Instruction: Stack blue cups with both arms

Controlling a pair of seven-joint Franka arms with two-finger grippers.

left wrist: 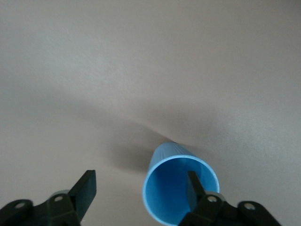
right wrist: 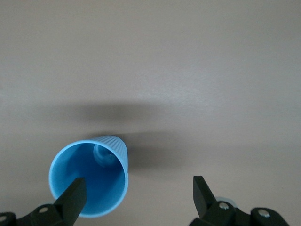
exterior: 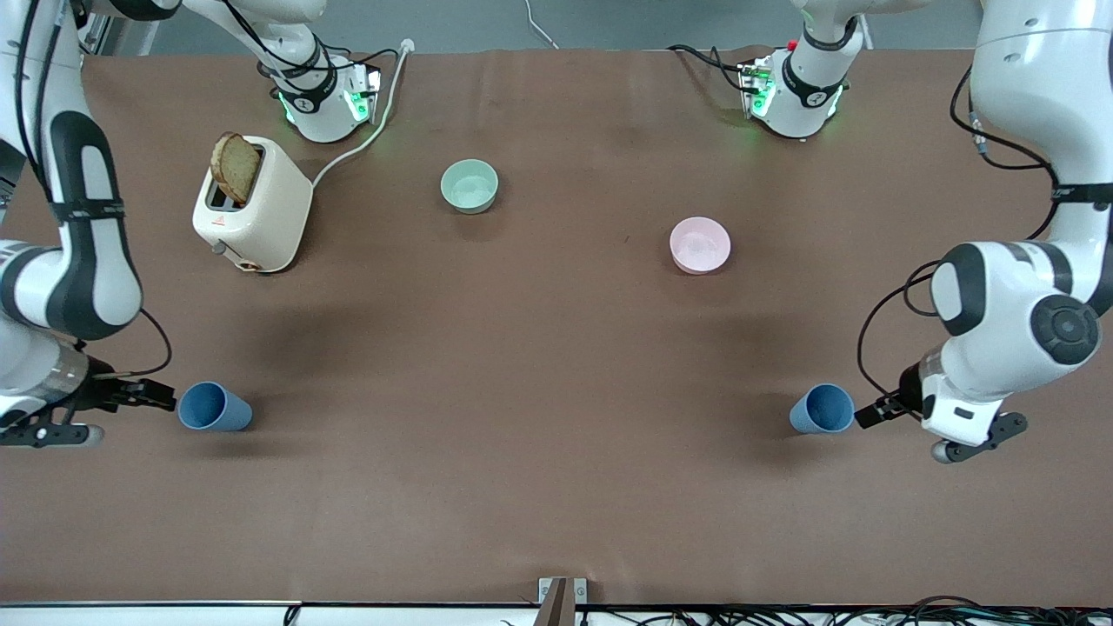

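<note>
Now, two blue cups upright on the desk (exterior: 539, 365): one cup (exterior: 215, 407) at eight o'clock, the other cup (exterior: 822, 409) at four o'clock, well apart. Left gripper (exterior: 872, 410) wide open, one finger (left wrist: 195, 186) above that cup's rim. Right gripper (exterior: 148, 396) likewise spread wide, one finger (right wrist: 74, 197) above its cup, gripping nothing.

Left claw (exterior: 872, 412) well above the table, fingers spread, right claw (exterior: 165, 400) likewise raised and spread
</note>
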